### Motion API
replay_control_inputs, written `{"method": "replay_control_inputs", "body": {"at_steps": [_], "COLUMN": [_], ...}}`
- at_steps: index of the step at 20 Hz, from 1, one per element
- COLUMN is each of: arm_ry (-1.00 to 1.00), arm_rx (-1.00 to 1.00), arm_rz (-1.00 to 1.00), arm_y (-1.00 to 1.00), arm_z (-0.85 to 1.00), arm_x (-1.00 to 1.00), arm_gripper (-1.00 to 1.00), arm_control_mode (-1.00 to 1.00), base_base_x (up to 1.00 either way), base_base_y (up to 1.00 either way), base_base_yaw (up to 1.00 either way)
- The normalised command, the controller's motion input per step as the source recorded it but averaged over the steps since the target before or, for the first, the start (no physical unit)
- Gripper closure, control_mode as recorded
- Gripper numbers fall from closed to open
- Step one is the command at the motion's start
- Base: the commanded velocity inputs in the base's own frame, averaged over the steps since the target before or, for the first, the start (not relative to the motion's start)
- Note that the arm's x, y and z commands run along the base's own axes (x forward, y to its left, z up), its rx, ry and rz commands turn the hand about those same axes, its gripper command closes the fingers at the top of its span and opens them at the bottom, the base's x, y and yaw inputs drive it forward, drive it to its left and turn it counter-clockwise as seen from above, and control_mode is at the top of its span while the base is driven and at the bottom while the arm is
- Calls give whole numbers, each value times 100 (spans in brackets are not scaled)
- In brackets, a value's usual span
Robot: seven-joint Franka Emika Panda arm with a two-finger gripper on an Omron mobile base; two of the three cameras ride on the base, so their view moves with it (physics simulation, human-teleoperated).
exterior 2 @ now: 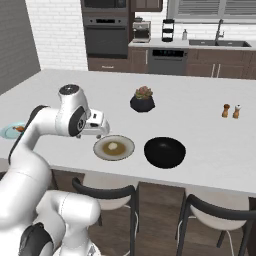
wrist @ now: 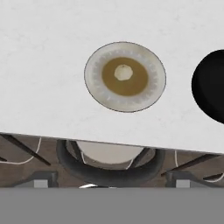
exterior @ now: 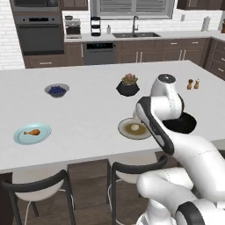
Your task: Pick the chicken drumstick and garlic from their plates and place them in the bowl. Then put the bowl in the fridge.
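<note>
The garlic [wrist: 123, 72] sits in the middle of the grey-rimmed plate [wrist: 99, 89], near the bench [exterior: 88, 118] edge, with the bowl [exterior 2: 165, 152] just beside that plate and empty. The drumstick [exterior: 31, 132] lies on the blue plate [exterior: 22, 139], well apart along the same edge. My hand [exterior 2: 102, 129] hangs above the edge next to the garlic plate, jaws spread wide, gripping nothing. I judge this the first pick, not yet begun: I need to bring the hand out over the bulb, drop straight down and close on it, then carry it across to the bowl
</note>
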Motion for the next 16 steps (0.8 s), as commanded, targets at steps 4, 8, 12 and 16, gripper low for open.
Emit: {"method": "replay_control_inputs", "body": {"at_steps": [4, 8, 12, 16], "arm_ry": [8, 20, 37, 32], "arm_rx": [0, 1, 4, 0], "arm_rz": [0, 0, 0, 0], "arm_y": [-8, -16, -10, -1], "arm_z": [-58, -30, -10, -28], "arm_x": [100, 100, 100, 100], "arm_gripper": [-100, -100, -100, -100], "arm_control_mode": [-100, -100, -100, -100], "base_base_x": [0, 0, 0, 0], "base_base_y": [0, 0, 0, 0], "base_base_yaw": [0, 0, 0, 0]}}
